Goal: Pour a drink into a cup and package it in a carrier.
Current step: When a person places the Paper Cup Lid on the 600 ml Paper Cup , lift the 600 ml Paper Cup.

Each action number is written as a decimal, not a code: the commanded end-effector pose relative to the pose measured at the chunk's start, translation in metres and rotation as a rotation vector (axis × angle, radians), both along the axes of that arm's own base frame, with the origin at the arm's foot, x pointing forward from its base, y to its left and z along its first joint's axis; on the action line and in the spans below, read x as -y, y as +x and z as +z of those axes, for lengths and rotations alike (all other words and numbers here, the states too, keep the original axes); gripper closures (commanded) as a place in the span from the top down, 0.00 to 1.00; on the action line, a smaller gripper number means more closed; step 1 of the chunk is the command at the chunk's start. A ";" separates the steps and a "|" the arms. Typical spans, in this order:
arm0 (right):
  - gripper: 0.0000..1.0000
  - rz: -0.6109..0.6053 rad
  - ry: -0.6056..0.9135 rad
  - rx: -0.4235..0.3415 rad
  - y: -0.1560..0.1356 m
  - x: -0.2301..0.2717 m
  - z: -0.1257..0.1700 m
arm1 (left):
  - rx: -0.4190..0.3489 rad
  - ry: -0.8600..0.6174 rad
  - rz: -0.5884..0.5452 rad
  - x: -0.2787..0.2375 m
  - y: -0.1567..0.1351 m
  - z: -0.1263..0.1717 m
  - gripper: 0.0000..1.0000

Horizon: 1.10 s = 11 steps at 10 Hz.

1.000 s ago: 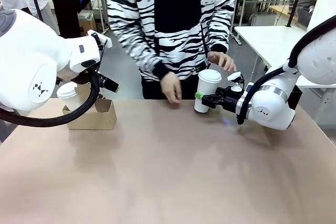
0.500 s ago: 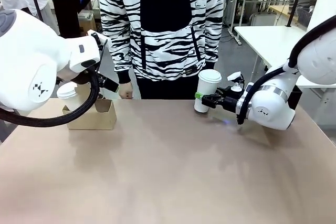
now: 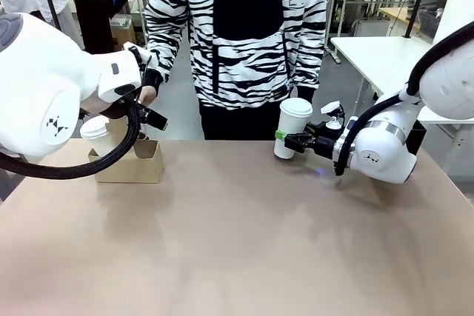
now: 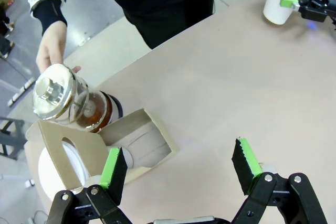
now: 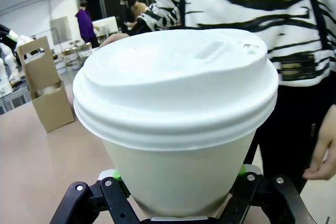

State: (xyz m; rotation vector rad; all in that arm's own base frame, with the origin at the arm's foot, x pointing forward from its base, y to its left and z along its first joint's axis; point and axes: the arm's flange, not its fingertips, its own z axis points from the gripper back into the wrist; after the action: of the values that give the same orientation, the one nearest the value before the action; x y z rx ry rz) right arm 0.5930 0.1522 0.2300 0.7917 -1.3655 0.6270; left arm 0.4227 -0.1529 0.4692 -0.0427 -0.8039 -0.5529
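Note:
A white lidded cup [image 3: 294, 119] stands at the table's far edge with my right gripper [image 3: 286, 138] shut on its lower part. The right wrist view has the cup [image 5: 176, 103] between the right gripper's [image 5: 178, 184] jaws. The brown carrier [image 3: 127, 160] sits far left with another lidded cup [image 3: 95, 129] in one slot. My left gripper [image 4: 179, 166] hangs open above the carrier [image 4: 105, 145]. Behind the carrier is a glass jug of dark drink [image 4: 79, 106]. A person's hand [image 4: 52, 51] is holding the jug.
The person in a striped top [image 3: 237, 27] stands at the far edge, the other hand [image 5: 320, 150] hanging beside the held cup. My left arm [image 3: 52, 94] bulks over the table's left side. The brown tabletop [image 3: 244, 234] stretches bare in front.
The person's hands left the held cup. One arm swung left, and its hand is now holding the jug behind the carrier. Neither gripper has moved.

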 end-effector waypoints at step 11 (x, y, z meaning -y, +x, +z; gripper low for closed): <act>0.81 0.082 -0.069 0.104 -0.082 0.077 0.334 | 0.004 -0.003 0.001 -0.001 -0.001 0.002 1.00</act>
State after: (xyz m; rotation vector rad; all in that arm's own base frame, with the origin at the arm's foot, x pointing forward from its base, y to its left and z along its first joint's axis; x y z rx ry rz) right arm 0.5150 0.0750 0.5625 0.7672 -1.4425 0.7855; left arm 0.4228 -0.1533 0.4694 -0.0428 -0.8044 -0.5536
